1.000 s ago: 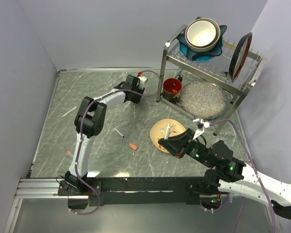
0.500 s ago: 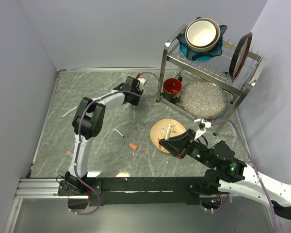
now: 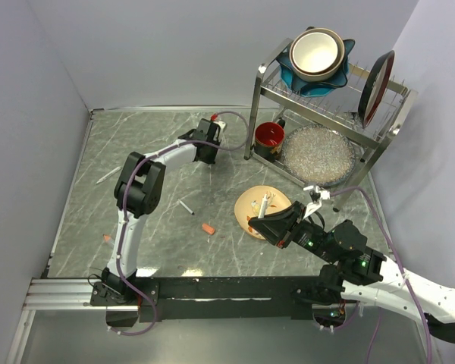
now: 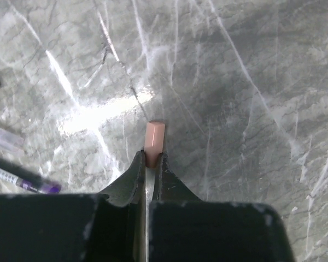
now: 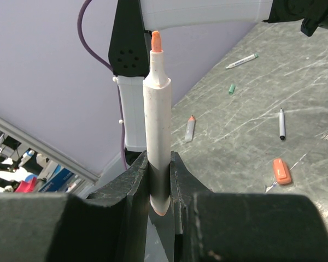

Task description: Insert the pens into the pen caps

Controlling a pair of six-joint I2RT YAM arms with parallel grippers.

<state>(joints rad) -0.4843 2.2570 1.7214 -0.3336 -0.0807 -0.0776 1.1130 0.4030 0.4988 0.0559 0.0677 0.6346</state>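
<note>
My left gripper (image 4: 151,160) is shut on the near end of a stubby orange-pink pen cap (image 4: 154,139), low over the marble top at the back, left of the red cup; in the top view this gripper (image 3: 210,129) shows there. The right gripper (image 5: 159,164) is shut on a white pen (image 5: 157,120) whose orange tip points away from the jaws. It hovers by the tan plate (image 3: 245,205). Loose pens (image 3: 186,206) (image 3: 107,175) and an orange cap (image 3: 208,228) lie on the table.
A red cup (image 3: 269,136) stands beside the metal dish rack (image 3: 330,102), which holds bowls and plates at the back right. In the right wrist view a green cap (image 5: 232,88) lies on the table. A purple-tipped pen (image 4: 22,181) lies left of my left gripper.
The left gripper has closed on the orange-pink cap after shifting slightly away from the back wall. The right arm and its pen have stayed still.
</note>
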